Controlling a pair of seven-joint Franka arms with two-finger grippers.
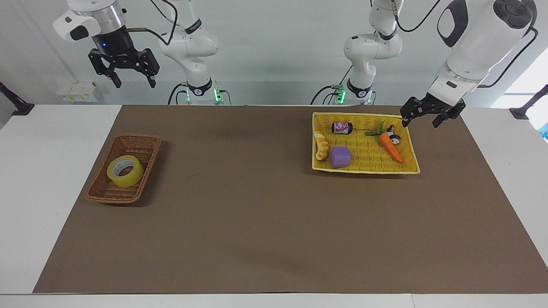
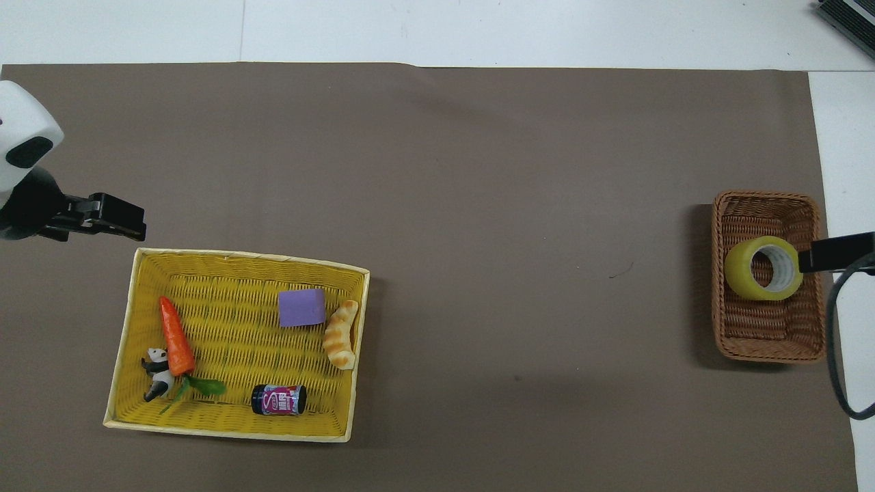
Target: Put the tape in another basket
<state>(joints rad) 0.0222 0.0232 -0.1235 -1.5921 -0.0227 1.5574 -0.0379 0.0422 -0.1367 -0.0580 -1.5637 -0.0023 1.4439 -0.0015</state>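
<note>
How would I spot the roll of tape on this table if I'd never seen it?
Find the brown mat, then the small dark wicker basket at the right arm's end of the table. The tape lies inside it: a translucent yellow ring with a whitish core, the only thing in that basket.

A yellow tray (image 1: 317, 167) holds a carrot (image 1: 390, 147) at 3 o'clock, a purple cube (image 1: 340, 156) at 7 and a can (image 1: 342, 127) at 11.
</note>
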